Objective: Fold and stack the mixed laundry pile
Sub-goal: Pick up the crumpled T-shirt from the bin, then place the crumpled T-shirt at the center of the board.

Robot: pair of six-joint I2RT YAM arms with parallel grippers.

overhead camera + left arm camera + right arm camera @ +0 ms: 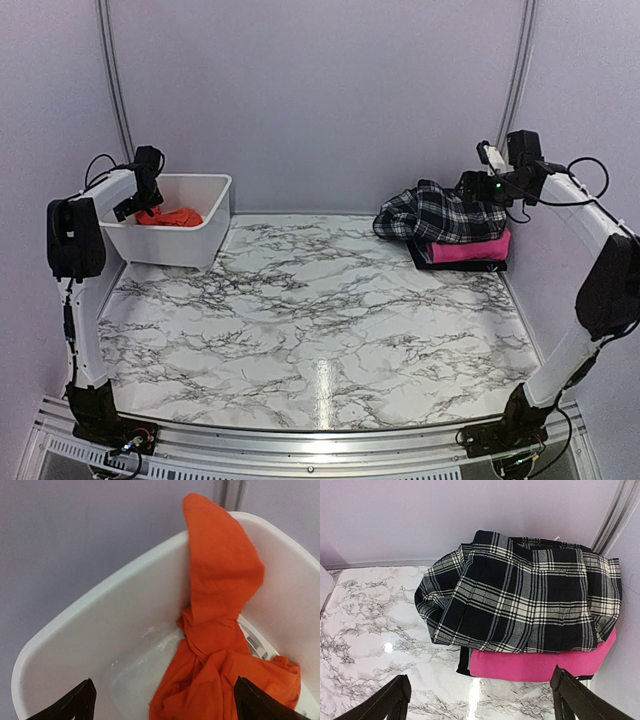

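Observation:
The orange t-shirt (170,216) lies crumpled inside the white bin (185,245) at the back left. In the left wrist view one end of the orange t-shirt (220,605) hangs over the bin's rim (100,630). My left gripper (137,203) (163,680) hovers open over the bin, empty, with the shirt below its fingers. The plaid shirt (440,213) (520,600) lies folded on a pink garment (470,248) (535,662) at the back right. My right gripper (472,186) (480,675) hangs open just above and in front of this stack, holding nothing.
A dark folded piece (465,662) shows under the pink garment. The marble tabletop (320,300) spreads between bin and stack. Purple walls close the back and sides, with the right wall close beside the stack.

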